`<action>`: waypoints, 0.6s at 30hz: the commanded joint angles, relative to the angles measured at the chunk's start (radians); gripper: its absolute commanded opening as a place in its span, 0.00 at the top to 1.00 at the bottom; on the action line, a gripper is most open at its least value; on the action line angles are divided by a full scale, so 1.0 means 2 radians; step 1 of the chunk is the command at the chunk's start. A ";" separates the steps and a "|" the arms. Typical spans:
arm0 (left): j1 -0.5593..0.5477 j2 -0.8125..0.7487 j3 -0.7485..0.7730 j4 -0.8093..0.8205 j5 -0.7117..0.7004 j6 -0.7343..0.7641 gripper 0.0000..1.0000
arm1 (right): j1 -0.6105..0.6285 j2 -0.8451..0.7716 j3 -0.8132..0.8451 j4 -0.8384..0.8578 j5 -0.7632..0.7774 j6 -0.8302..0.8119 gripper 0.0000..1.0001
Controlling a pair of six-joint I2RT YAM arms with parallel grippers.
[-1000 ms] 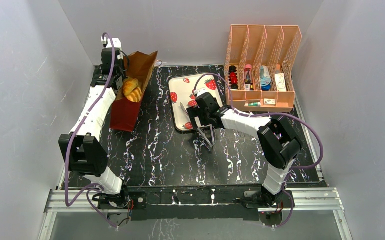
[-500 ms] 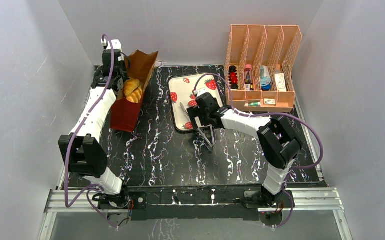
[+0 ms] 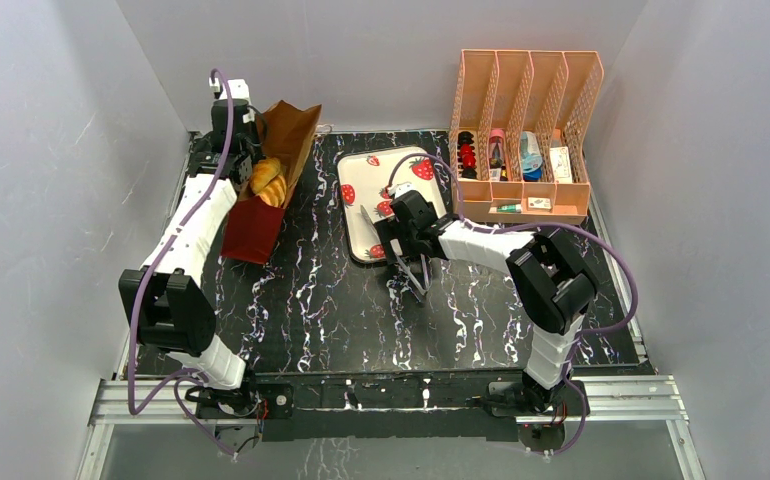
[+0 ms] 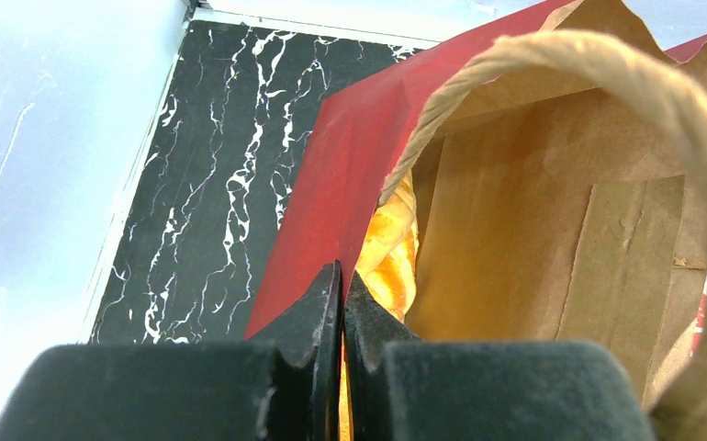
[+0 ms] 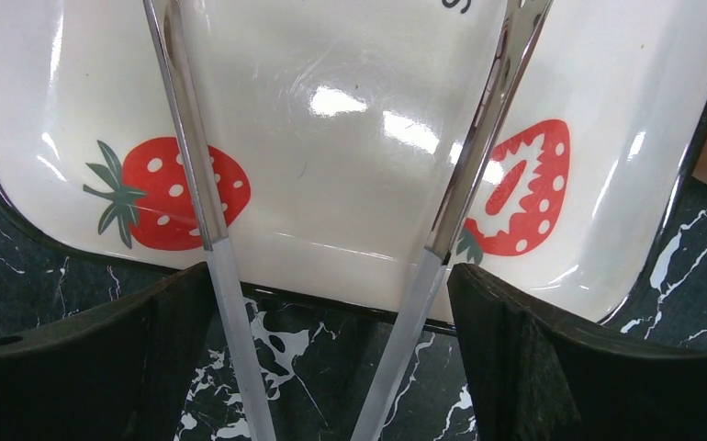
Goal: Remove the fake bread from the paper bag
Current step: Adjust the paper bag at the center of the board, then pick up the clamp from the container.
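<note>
My left gripper (image 4: 342, 289): pinched shut on the paper bag (image 4: 533, 220) rim; tugging could tear it.
My right gripper (image 5: 330, 294): wide around the metal tongs (image 5: 187, 138); they may slip.

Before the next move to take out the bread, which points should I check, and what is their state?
1. Left gripper jaws shut on the wall of the tall brown-and-red paper bag: ok.
2. Bag mouth open, orange toy bread showing: ok.
3. Right gripper jaws wide around the shiny metal tongs: ok.
4. Firm hold on tongs: cannot tell.
5. Tongs aimed at bag: not ok, over the white strawberry-print tray.
</note>
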 commanded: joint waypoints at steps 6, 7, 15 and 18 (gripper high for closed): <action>-0.010 -0.030 -0.006 0.020 0.008 -0.009 1.00 | 0.002 0.008 -0.006 0.023 0.003 0.008 0.02; -0.010 -0.032 -0.007 0.020 0.007 -0.010 1.00 | 0.002 0.009 -0.006 0.024 0.002 0.009 0.03; -0.010 -0.039 -0.018 0.021 0.008 -0.008 1.00 | 0.001 0.020 -0.004 0.026 -0.018 0.011 0.19; -0.010 -0.045 -0.028 0.023 0.009 -0.007 1.00 | 0.002 0.023 -0.001 0.027 -0.023 0.013 0.24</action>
